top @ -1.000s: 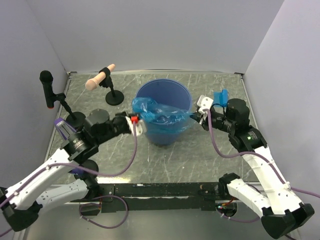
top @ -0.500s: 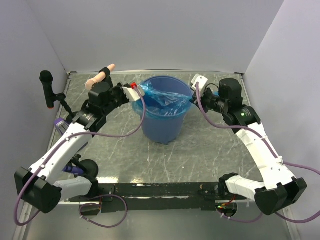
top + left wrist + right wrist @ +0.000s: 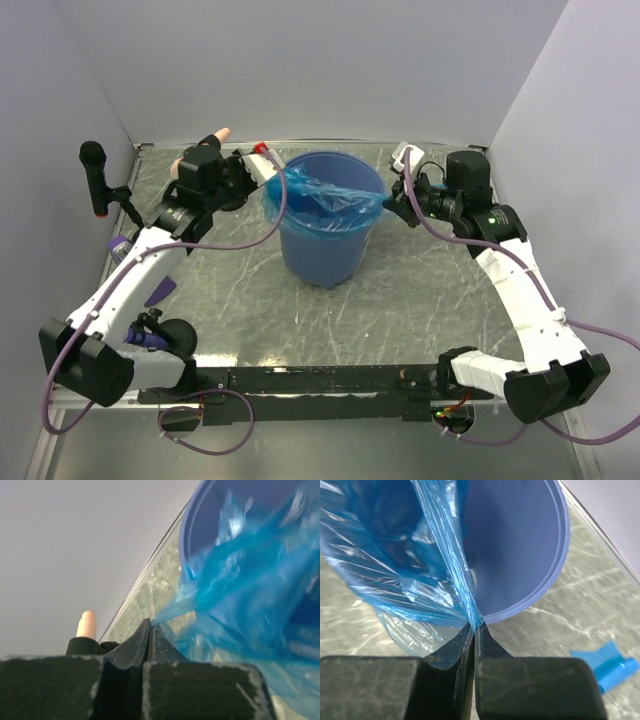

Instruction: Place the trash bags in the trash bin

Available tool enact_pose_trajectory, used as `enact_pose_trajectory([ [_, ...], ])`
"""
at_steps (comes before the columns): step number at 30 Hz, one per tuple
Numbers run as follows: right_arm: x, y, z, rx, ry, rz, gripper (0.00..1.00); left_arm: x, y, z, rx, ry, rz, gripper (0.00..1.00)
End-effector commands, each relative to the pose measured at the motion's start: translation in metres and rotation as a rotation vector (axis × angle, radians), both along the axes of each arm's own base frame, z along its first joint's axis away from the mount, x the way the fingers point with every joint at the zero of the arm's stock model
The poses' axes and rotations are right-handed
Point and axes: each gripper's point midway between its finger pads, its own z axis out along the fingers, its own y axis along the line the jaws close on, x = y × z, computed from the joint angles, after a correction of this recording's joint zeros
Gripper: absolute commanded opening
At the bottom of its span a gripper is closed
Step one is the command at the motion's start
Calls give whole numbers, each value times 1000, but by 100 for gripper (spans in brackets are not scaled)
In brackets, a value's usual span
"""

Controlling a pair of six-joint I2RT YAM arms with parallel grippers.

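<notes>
I have the left gripper clamped on the trash bag just off the left rim of the trash bin. The right gripper pinches the same film at the right rim. My read: pulling both ways spreads the bag's mouth across the bin.
</notes>
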Motion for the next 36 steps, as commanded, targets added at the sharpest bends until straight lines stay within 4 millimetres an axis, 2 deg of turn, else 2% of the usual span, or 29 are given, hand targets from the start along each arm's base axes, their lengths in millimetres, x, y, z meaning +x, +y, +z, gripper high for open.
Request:
enact_pose_trajectory([
  [1, -31, 13, 45, 100, -71, 112, 6, -50, -18, 71, -138, -54, -195, 1],
  [5, -30, 16, 55, 141, -75, 109, 7, -54, -22, 79, -177, -42, -206, 1],
  [11, -2, 10, 58, 179, -43, 5, 7, -26, -31, 88, -197, -84, -191, 1],
  [14, 5, 8, 60, 169, -32, -13, 12, -9, -40, 86, -209, -55, -190, 1],
  [16, 2, 9, 60, 168, -21, 2, 17, -6, -43, 89, -232, -36, -187, 1],
  [21, -36, 20, 61, 200, -4, 143, 45, -25, -43, 101, -317, 3, -202, 2],
  [22, -41, 21, 61, 208, -5, 158, 48, -32, -42, 103, -333, 17, -209, 8],
  [25, -43, 24, 63, 222, -14, 178, 55, -51, -39, 113, -378, 24, -224, 49],
  [26, -41, 24, 63, 220, -14, 172, 57, -55, -38, 116, -395, 25, -223, 59],
  [27, -37, 24, 62, 217, -10, 165, 58, -61, -37, 121, -420, 28, -225, 64],
  [29, -29, 24, 61, 206, -16, 161, 59, -66, -35, 123, -467, 72, -204, 72],
  [32, -23, 29, 63, 207, -8, 195, 61, -64, -29, 119, -577, 178, -105, 74],
  [36, -5, 33, 60, 185, -2, 165, 61, -78, -31, 85, -627, 376, -47, 75],
])
